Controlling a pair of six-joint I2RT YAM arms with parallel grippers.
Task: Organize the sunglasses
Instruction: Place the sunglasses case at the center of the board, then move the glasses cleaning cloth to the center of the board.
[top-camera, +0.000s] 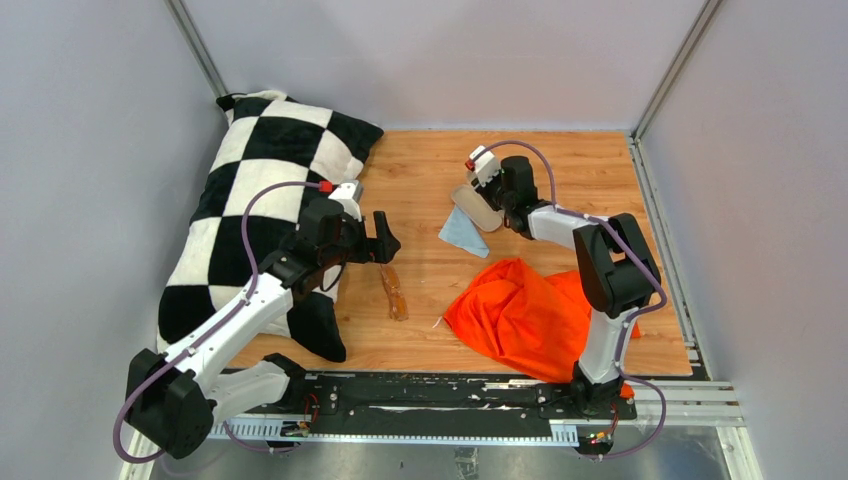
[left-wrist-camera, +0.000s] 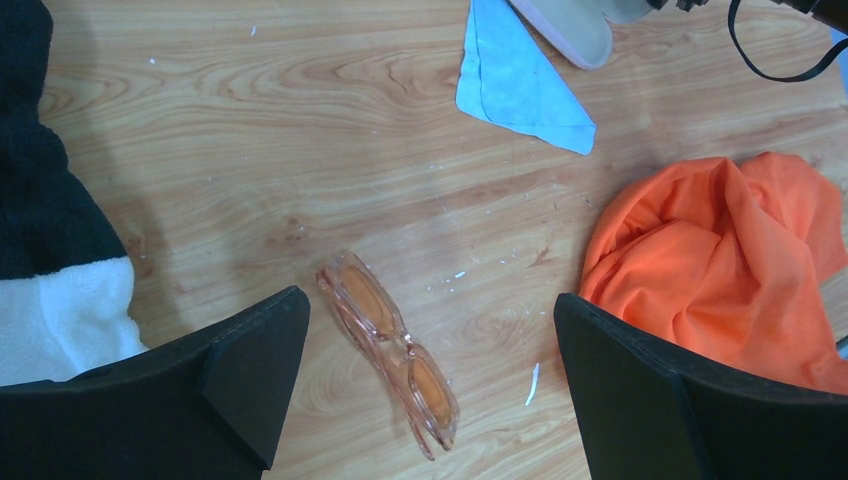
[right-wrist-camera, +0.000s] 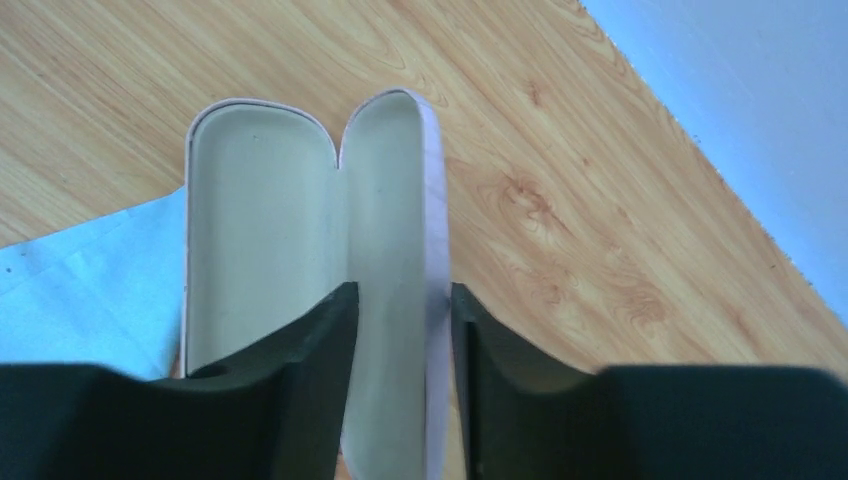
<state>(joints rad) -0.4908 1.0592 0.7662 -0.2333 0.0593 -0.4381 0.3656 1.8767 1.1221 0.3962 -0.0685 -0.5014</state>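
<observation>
Left wrist view: sunglasses (left-wrist-camera: 390, 350) lie folded on desk (left-wrist-camera: 250, 150), framed between spread fingers of left hand (left-wrist-camera: 425, 310). Left hand released, grasping nothing. Right hand (right-wrist-camera: 400, 300) partly open around one shell of open pale pink case (right-wrist-camera: 260, 240), beside blue cloth (left-wrist-camera: 520, 85). Orange fabric (left-wrist-camera: 720, 260) near sunglasses.

Top: high behind the arm bases (top-camera: 590, 385), facing forward and down; far, whole table (top-camera: 600, 170) in view.
Left wrist: mid-height, facing down at table, glasses (left-wrist-camera: 390, 350), cloth (left-wrist-camera: 520, 85).
Right wrist: very near, facing along the open case (right-wrist-camera: 260, 260).
Shared: cloth in all three; the case too, probably, though cropped in left wrist.
</observation>
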